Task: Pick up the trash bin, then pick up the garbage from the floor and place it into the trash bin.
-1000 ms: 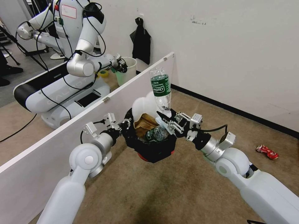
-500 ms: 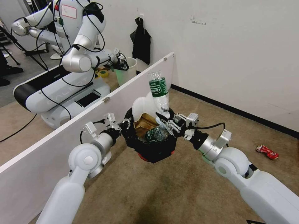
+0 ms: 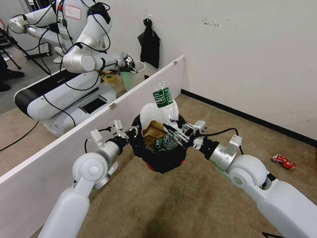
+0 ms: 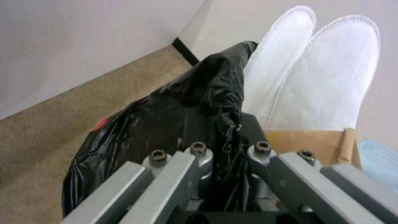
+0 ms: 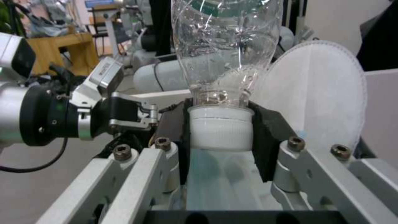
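Here we hold the trash bin off the floor with our left claw, clamped on the black bag at its rim. Our right claw grips a clear bottle by its white cap, the bottle standing cap-down over the bin's mouth.

To do this step well, we judge the bottle should be centred above the opening and lowered among the contents before the fingers part, since the bin looks nearly full and a tall bottle could tip over the rim.

Counting: one bin, two bottles (the second bottle lies inside), one brown paper bag, two white slippers, one blue mask. Farther off, one crushed red can lies on the carpet near the wall.
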